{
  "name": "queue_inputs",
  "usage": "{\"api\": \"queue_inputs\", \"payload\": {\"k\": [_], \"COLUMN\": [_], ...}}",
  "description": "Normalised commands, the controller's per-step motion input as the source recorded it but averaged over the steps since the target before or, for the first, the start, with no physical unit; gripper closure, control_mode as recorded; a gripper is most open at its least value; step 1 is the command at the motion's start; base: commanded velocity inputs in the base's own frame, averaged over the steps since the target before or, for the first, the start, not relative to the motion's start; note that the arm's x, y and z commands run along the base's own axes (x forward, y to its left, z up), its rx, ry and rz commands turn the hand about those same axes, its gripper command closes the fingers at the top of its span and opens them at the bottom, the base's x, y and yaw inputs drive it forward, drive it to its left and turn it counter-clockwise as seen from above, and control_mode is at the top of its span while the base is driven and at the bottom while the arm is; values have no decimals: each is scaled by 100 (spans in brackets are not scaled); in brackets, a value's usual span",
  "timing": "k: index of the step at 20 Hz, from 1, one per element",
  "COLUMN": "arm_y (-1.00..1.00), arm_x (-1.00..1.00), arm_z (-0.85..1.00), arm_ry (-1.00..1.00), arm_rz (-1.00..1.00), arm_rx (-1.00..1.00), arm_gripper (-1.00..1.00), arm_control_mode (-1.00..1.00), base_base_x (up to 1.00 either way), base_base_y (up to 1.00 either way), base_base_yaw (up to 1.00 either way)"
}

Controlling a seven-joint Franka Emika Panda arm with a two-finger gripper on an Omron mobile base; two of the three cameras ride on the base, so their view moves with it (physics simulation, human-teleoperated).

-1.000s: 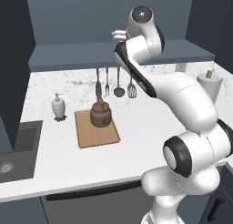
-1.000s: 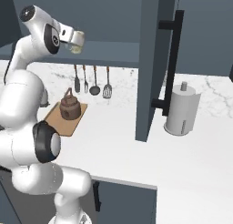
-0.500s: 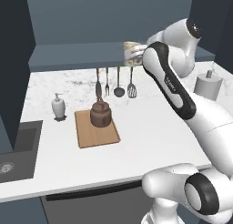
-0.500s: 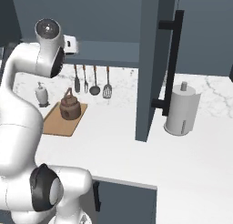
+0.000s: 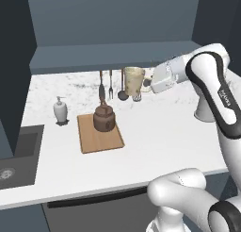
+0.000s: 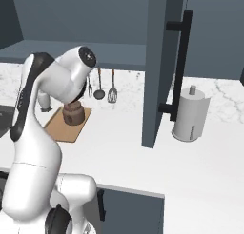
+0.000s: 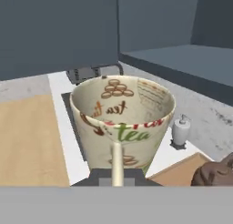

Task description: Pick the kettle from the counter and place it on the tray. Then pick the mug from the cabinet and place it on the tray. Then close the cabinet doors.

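Note:
The beige mug (image 5: 133, 80) hangs in the air over the counter (image 5: 160, 127), just under the cabinet shelf (image 5: 113, 54). My gripper (image 5: 147, 83) is shut on its side handle from the right. In the hand view the mug (image 7: 123, 120) stands right in front of the gripper (image 7: 117, 175), its opening facing the camera. The dark brown kettle (image 5: 104, 119) stands on the wooden tray (image 5: 100, 139), below and left of the mug. The kettle (image 6: 74, 115) and tray (image 6: 64, 129) also show past my arm. One cabinet door (image 6: 162, 62) stands open, with a black bar handle (image 6: 178, 69).
A white soap dispenser (image 5: 60, 111) stands left of the tray, and a dark sink (image 5: 14, 153) lies at the front left. Utensils (image 6: 99, 85) hang on the back wall. A paper towel roll (image 6: 190, 114) stands by the open door.
The mug has come out from the cabinet and down below the shelf, held in the gripper. The arm's elbow swung out to the right.

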Motion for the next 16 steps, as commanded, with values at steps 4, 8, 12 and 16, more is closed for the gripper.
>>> {"api": "queue_inputs", "payload": {"k": [4,8,12,16], "arm_y": [34,36,35,24], "arm_x": [-19,6,20,30], "arm_z": [-82,-83,-79,-69], "arm_ry": [11,13,0,0], "arm_rz": [37,20,10,9], "arm_rx": [-1,-2,-1,-6], "arm_gripper": [100,100,100,100], "arm_control_mode": [-100,-100,-100,-100], "base_base_x": [0,0,0,0], "base_base_y": [0,0,0,0], "base_base_yaw": [0,0,0,0]}}
